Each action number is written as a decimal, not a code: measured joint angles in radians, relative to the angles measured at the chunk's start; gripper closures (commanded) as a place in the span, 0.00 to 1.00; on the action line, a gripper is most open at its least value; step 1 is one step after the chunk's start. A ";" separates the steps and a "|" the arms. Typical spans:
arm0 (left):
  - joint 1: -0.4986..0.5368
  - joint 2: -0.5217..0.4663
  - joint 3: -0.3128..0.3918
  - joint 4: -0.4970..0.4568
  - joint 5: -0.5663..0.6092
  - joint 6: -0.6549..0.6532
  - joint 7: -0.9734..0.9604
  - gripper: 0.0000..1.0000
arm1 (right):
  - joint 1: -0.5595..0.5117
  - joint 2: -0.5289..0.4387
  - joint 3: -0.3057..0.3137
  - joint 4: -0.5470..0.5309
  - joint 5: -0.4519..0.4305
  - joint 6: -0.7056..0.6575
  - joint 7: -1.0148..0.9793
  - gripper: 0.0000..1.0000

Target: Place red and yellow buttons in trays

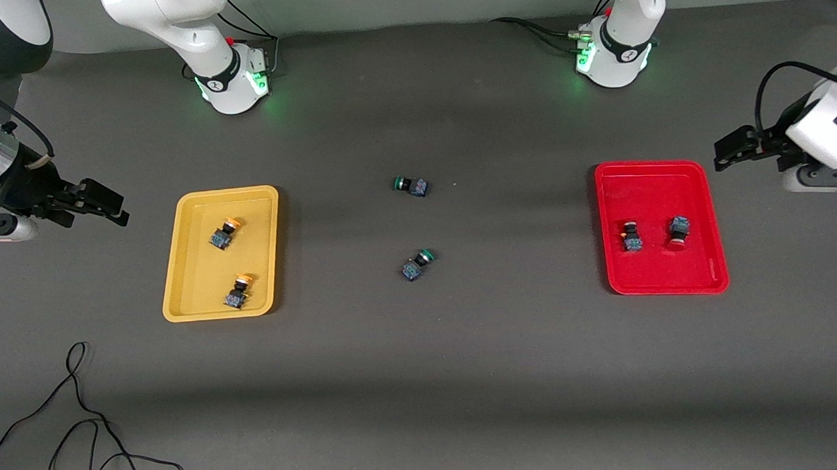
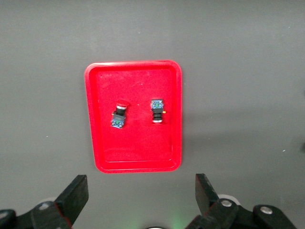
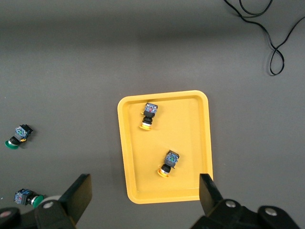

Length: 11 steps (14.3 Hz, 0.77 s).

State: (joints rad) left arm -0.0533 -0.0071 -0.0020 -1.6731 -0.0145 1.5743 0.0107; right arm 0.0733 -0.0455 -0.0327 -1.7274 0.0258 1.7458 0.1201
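Two yellow-capped buttons point(image 1: 223, 233) point(image 1: 238, 292) lie in the yellow tray point(image 1: 201, 273) toward the right arm's end of the table. Two red-capped buttons point(image 1: 631, 236) point(image 1: 679, 231) lie in the red tray point(image 1: 649, 189) toward the left arm's end. My right gripper point(image 1: 117, 209) hovers open and empty beside the yellow tray; its wrist view shows the tray point(image 3: 190, 124) and both buttons point(image 3: 148, 115) point(image 3: 168, 162). My left gripper point(image 1: 720, 155) hovers open and empty beside the red tray; its wrist view shows the tray point(image 2: 133, 152) and both buttons point(image 2: 119, 117) point(image 2: 157, 110).
Two green-capped buttons point(image 1: 411, 186) point(image 1: 417, 263) lie on the dark table between the trays; they also show in the right wrist view point(image 3: 16, 136) point(image 3: 27, 196). A black cable point(image 1: 80, 412) trails on the table near the front edge at the right arm's end.
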 measured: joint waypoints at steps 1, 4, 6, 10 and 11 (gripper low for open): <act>-0.033 0.013 0.028 0.016 0.000 -0.008 -0.005 0.00 | 0.000 0.000 0.000 0.000 0.000 0.000 0.000 0.00; -0.046 0.036 0.052 0.041 0.000 -0.013 -0.004 0.00 | 0.000 0.000 0.000 0.002 0.000 0.000 0.000 0.00; -0.022 0.038 0.034 0.046 0.000 -0.014 0.001 0.00 | 0.000 0.002 0.000 0.009 0.000 0.000 0.000 0.00; -0.014 0.038 0.010 0.049 0.001 -0.014 0.001 0.00 | 0.000 0.011 0.000 0.021 0.000 0.000 0.000 0.00; -0.015 0.038 0.010 0.049 0.001 -0.014 0.001 0.00 | 0.000 0.012 0.000 0.022 0.000 0.000 0.000 0.00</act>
State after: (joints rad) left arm -0.0685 0.0313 0.0084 -1.6242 -0.0132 1.5604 0.0121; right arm 0.0733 -0.0330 -0.0326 -1.7056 0.0259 1.7461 0.1197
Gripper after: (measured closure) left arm 0.000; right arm 0.000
